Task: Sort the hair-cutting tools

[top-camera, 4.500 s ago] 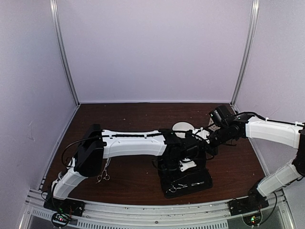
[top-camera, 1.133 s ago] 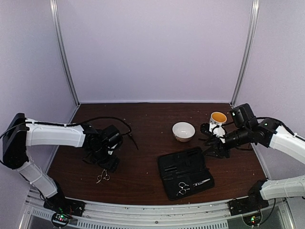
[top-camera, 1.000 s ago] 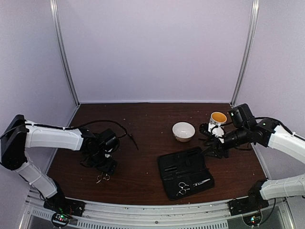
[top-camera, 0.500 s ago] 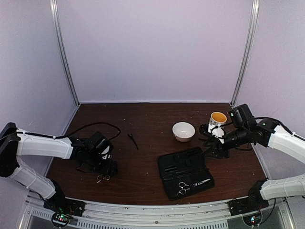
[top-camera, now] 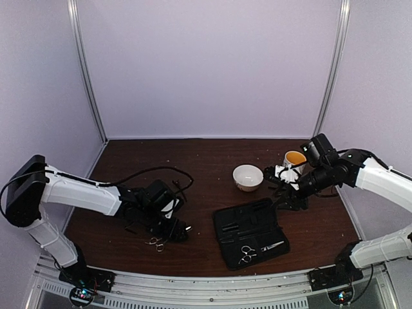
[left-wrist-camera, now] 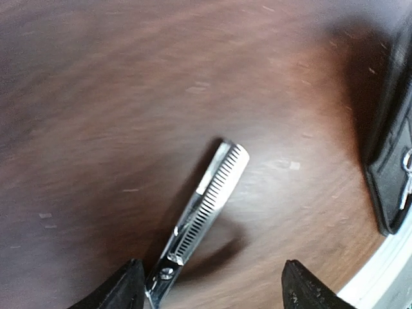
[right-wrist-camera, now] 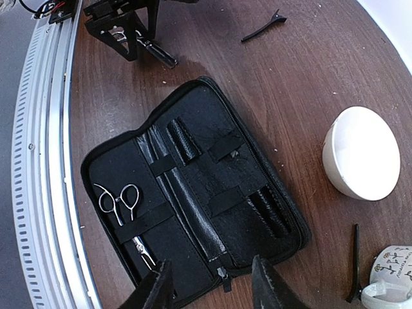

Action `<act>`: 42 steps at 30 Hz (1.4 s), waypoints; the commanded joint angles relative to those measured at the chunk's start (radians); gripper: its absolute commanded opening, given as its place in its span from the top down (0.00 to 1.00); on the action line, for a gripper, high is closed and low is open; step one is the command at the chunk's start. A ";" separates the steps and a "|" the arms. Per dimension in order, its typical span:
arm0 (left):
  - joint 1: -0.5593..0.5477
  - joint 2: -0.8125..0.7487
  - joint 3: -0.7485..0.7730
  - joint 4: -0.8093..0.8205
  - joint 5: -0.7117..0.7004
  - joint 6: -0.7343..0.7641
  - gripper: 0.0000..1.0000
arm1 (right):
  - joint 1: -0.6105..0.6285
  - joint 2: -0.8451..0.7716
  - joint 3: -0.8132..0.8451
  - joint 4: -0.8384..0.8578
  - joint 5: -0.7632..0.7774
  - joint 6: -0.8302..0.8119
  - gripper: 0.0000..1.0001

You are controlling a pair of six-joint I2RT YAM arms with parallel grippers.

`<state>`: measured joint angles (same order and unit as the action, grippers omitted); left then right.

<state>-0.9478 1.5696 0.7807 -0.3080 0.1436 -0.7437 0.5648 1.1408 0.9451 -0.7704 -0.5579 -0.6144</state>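
The left arm reaches low across the near-left part of the table [top-camera: 193, 154]. Its left gripper [left-wrist-camera: 211, 278] hangs just over the loose scissors [left-wrist-camera: 209, 196]. Its fingers [left-wrist-camera: 129, 290] are spread wide. The closed blades (one edge toothed like a comb) lie flat on the wood between them, close by one finger, and whether they touch it I cannot tell. The ringed handles run out of the wrist view. From above they show just near of the gripper and left of the case [top-camera: 241, 225].

That flat black case lies open at the near centre. The second scissors [right-wrist-camera: 119, 199] are tucked under a strap at its near end, rings toward the left.

The right gripper [right-wrist-camera: 211, 270] hovers above the far-right corner of the case. Its fingers are moderately apart with nothing between them.

One black clip [right-wrist-camera: 264, 29] lies alone on the table, left of the white bowl [right-wrist-camera: 360, 151] and beyond the left gripper. The second black clip [right-wrist-camera: 353, 264] lies just beside the mug [right-wrist-camera: 389, 280], between it and the bowl. The bowl stands beyond the case, and the mug stands to the bowl's right.
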 commanded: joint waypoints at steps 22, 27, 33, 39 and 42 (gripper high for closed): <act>-0.135 0.106 0.264 -0.231 -0.010 0.210 0.98 | 0.015 -0.159 -0.081 0.141 0.043 0.082 0.61; -0.131 0.239 0.389 -0.312 -0.063 0.213 1.00 | 0.012 -0.189 -0.119 0.152 0.053 0.075 0.61; -0.087 0.308 0.422 -0.308 -0.078 0.177 1.00 | 0.010 -0.187 -0.126 0.160 0.039 0.071 0.61; -0.001 0.331 0.410 -0.313 -0.086 0.214 1.00 | 0.010 -0.158 -0.119 0.152 0.043 0.056 0.61; 0.049 0.331 0.406 -0.326 -0.099 0.237 1.00 | 0.010 -0.160 -0.124 0.154 0.061 0.052 0.60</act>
<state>-0.9531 1.8832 1.1839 -0.6075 0.0776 -0.5457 0.5762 0.9829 0.8238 -0.6315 -0.5213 -0.5522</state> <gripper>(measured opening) 0.015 0.394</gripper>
